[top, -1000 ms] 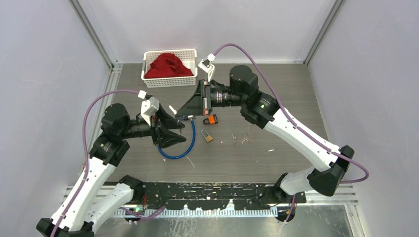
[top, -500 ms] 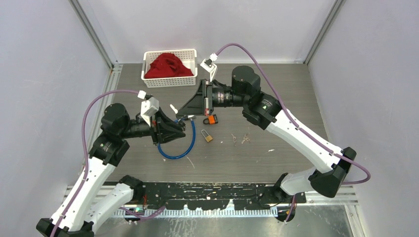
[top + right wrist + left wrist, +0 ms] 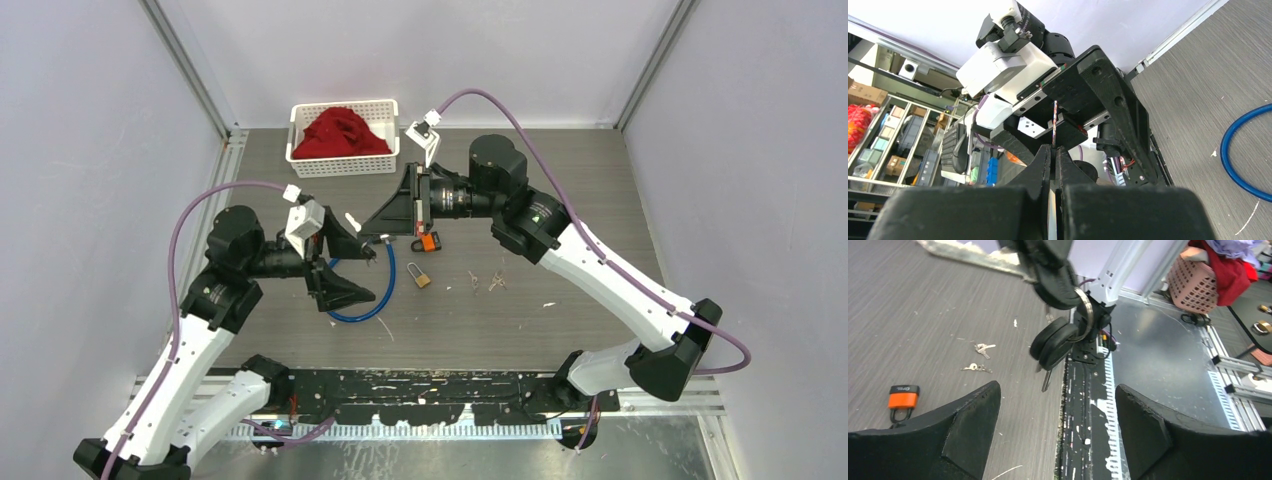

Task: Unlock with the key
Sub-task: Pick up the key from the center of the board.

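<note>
Two sets of fingers face each other. We see the left fingers spread wide, gripping nothing. The right fingers are clenched on the key bunch, thin blade sticking out from between them. Its black key heads dangle ahead of the left gap, clear of both tips. The orange padlock lies on the bench far below the right fingers.

Top camera is looking steeply down from behind the arm bases, covering the whole table. Wrist cameras are facing each other at close range: the left is viewing the keys, the right is viewing the left hand.
</note>
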You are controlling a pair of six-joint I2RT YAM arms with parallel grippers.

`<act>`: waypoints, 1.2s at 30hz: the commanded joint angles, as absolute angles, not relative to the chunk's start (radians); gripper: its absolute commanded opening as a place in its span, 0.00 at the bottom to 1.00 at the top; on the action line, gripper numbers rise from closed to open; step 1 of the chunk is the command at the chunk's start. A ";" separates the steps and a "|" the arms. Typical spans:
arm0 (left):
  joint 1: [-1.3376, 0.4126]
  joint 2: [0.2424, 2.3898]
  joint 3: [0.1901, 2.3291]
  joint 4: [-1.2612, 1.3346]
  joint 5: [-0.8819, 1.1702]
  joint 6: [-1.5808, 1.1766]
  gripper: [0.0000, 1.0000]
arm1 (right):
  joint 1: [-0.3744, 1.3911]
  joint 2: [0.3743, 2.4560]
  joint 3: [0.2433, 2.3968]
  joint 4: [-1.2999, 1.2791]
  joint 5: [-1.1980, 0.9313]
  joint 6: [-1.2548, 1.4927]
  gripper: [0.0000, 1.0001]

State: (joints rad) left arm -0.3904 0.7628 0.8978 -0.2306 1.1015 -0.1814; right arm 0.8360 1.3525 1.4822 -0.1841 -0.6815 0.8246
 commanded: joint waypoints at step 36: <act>-0.387 0.804 1.059 -0.546 1.150 0.121 0.11 | 0.841 1.328 1.521 -0.228 -0.685 0.765 0.01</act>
